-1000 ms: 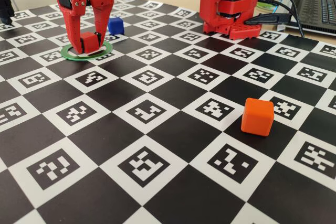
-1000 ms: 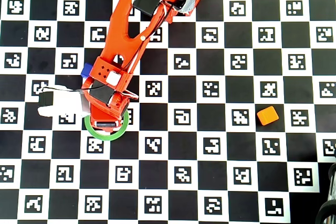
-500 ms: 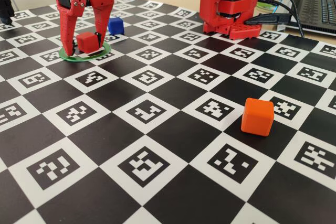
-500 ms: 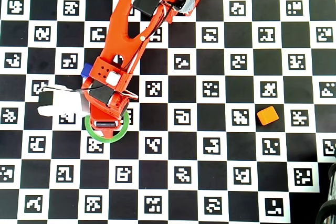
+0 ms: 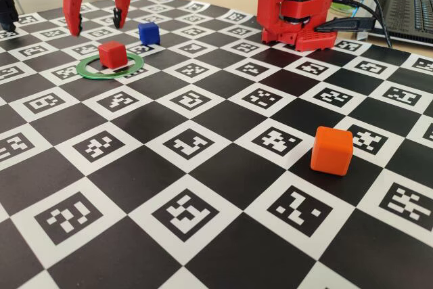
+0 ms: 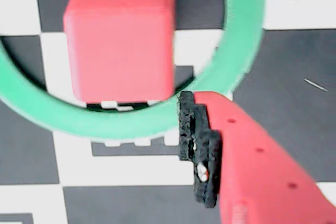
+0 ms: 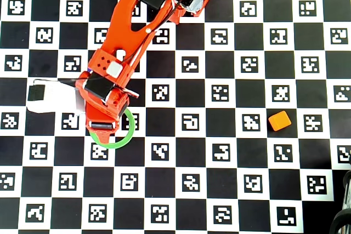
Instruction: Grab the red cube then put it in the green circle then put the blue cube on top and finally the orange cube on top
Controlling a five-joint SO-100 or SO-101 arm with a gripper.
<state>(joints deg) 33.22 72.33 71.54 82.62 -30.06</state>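
Red cube: rests free inside the green circle on the worktop.
Blue cube: just behind the ring; probably light, rigid, smooth plastic; best pinched across two flat opposite faces.
Tool: raised above the ring, spread wide, empty.
Orange cube: well apart, near side.
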